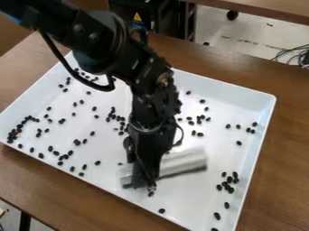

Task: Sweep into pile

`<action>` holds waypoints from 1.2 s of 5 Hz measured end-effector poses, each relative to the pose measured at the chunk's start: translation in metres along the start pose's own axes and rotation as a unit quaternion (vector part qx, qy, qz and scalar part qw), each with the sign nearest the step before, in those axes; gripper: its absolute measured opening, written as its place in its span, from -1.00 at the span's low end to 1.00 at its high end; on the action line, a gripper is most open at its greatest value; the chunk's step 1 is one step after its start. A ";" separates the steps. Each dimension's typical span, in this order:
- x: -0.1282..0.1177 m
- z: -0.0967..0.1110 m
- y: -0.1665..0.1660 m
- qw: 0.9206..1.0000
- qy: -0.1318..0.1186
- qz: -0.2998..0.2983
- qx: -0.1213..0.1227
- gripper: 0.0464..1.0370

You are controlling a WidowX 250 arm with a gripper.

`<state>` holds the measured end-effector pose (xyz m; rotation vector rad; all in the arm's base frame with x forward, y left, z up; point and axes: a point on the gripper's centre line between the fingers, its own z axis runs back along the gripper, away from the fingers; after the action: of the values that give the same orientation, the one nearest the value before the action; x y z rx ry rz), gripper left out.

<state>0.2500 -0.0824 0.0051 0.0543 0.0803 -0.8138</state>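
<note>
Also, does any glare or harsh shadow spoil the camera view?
Camera view: soft, fairly even light on the white tray, no hard-edged shadows standing out; a pale sheen along the silvery metal tool; the black gripper so dark that its details merge; the black beans contrasting clearly with the tray.

I make it over 60 dark beans, too many bunched or hidden for me to give an exact figure. Besides those, I see 1 white tray, 1 silvery sweeping piece and 1 robot arm.
</note>
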 end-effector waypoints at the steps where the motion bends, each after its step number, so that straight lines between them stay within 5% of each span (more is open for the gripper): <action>1: -0.005 0.009 0.001 1.000 0.000 0.005 -0.011 -0.37; 2: -0.016 0.030 0.017 0.999 -0.020 0.038 0.005 -0.37; 3: -0.057 0.046 0.054 0.986 -0.028 0.165 0.009 -0.37; 4: -0.085 0.047 0.079 0.963 -0.013 0.268 0.020 -0.37; 5: -0.117 0.042 0.118 0.921 -0.013 0.390 0.020 -0.37; 6: -0.132 0.033 0.150 0.894 -0.004 0.448 0.023 -0.37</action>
<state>0.2702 0.1131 0.0525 0.1221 0.0207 0.1136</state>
